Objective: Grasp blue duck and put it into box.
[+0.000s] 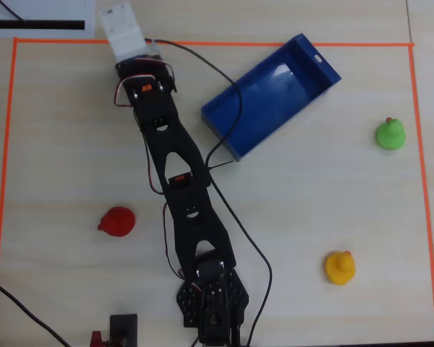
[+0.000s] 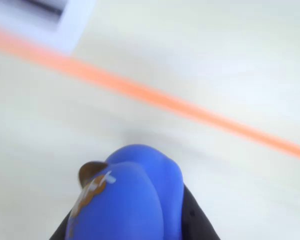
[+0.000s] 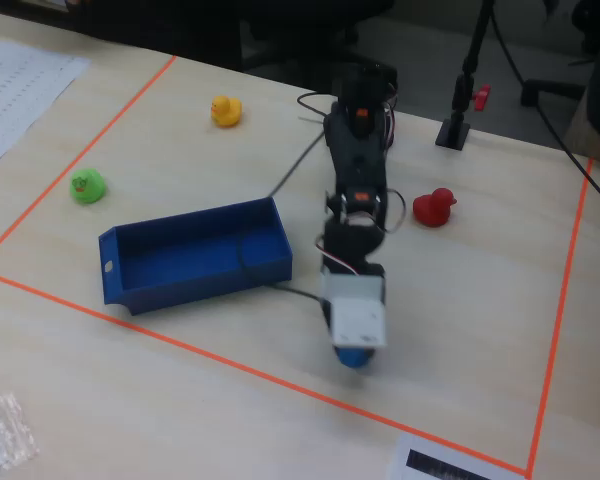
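Observation:
The blue duck [image 2: 135, 200] fills the bottom of the wrist view, held between two dark fingers [image 2: 192, 217]. My gripper [image 2: 130, 225] is shut on it. In the fixed view the duck [image 3: 355, 355] shows as a blue bulge under the white wrist housing [image 3: 356, 318], low over the table beside the orange tape line. In the overhead view the housing [image 1: 123, 29] hides both duck and jaws. The dark-blue box [image 1: 271, 94] lies open and empty to the right of the arm; it also shows in the fixed view [image 3: 190, 255], left of the gripper.
A red duck [image 1: 117, 221], a yellow duck [image 1: 341, 267] and a green duck [image 1: 390, 134] stand apart on the table. Orange tape [image 1: 202, 43] frames the work area. The arm's black cable [image 1: 235, 94] crosses the box's near corner. A white sheet [image 3: 450, 462] lies outside the tape.

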{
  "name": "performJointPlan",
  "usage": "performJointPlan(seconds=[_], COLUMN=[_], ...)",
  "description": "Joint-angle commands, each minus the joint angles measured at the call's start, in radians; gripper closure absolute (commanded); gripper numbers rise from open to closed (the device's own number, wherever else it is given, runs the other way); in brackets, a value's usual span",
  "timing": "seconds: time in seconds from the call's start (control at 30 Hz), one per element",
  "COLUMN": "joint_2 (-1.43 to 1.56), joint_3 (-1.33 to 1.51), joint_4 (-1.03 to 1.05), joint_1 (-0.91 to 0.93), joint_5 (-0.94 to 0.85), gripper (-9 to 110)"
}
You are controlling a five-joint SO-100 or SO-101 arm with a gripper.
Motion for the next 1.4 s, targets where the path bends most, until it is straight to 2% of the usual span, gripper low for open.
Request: performJointPlan(seconds=[0.0,0.2,0.4,0.57,0.8,1.03,1.07,1.27,1.37], joint_2=[0.364,0.612,0.661,0.580,0.318,0.156,0.152,0.181,0.249], joint_3=[-0.012,0.029,0.207,0.259,0.207,0.120,0.124,0.143,0.186], joint_4=[0.120,0.431,0.480,0.385,0.224,0.192,0.186,0.221,0.262], joint_1=[0.133,0.439,0.652,0.670,0.637,0.641,0.641,0.666,0.676], joint_5=[0.057,0.023,-0.014,-0.006,-0.003,-0.025,-0.026,-0.077,-0.109], gripper=[101,101,101,101,101,101,99,67,65])
